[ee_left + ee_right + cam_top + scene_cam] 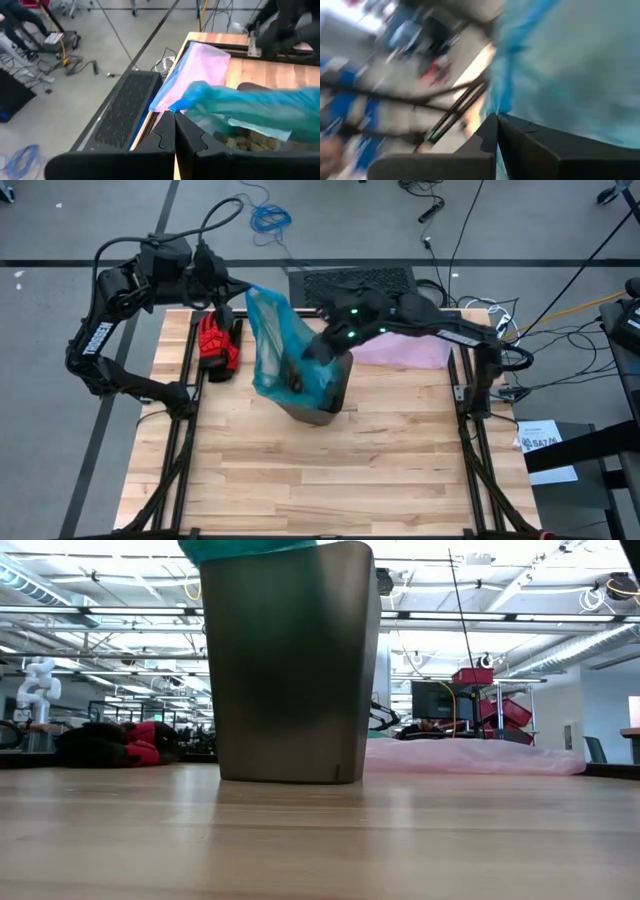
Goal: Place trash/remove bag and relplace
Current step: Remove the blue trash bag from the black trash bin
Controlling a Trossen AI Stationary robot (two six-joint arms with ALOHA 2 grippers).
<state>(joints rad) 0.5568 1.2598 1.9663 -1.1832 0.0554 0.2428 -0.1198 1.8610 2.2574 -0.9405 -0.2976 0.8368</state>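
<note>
Both closed end effectors, left [248, 292] at eleven o'clock and right [322, 350], pinch the flimsy, slippery bag [280, 345] by its rim above the bin [335, 392].

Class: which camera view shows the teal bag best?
The high view: the teal bag shows whole, stretched up from the bin. The low view shows only a strip at the bin's rim; the left wrist view one pinched edge; the right wrist view a blurred close-up.

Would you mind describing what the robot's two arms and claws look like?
Both arms are dark, nearly black, with jointed segments. The left arm carries white lettering along one link and a black cable looping over its wrist. The right arm shows small green lights near its wrist. Each claw, left claw and right claw, has two dark, flat, angular fingers.
</note>
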